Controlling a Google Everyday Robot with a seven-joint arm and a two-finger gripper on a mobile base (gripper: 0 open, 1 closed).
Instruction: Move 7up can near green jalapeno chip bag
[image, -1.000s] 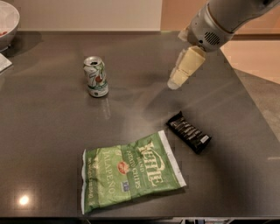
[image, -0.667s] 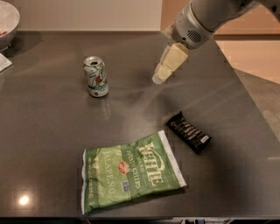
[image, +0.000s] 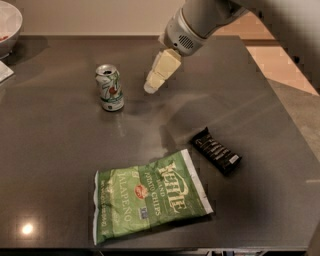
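Note:
The 7up can (image: 110, 87) stands upright on the dark table, left of centre toward the back. The green jalapeno chip bag (image: 147, 195) lies flat near the front edge, well apart from the can. My gripper (image: 151, 86) hangs from the grey arm coming in at the upper right. Its cream fingers (image: 161, 70) point down and left, a short way to the right of the can and well above the table, not touching it. Nothing is in the gripper.
A black wrapped snack bar (image: 216, 150) lies right of the chip bag. A white bowl (image: 7, 25) sits at the far left back corner, with a white item (image: 4, 72) at the left edge. The table's right edge borders the floor.
My gripper has moved left and slightly down across the table, from mid-right toward the can. The can, bag and snack bar have not moved.

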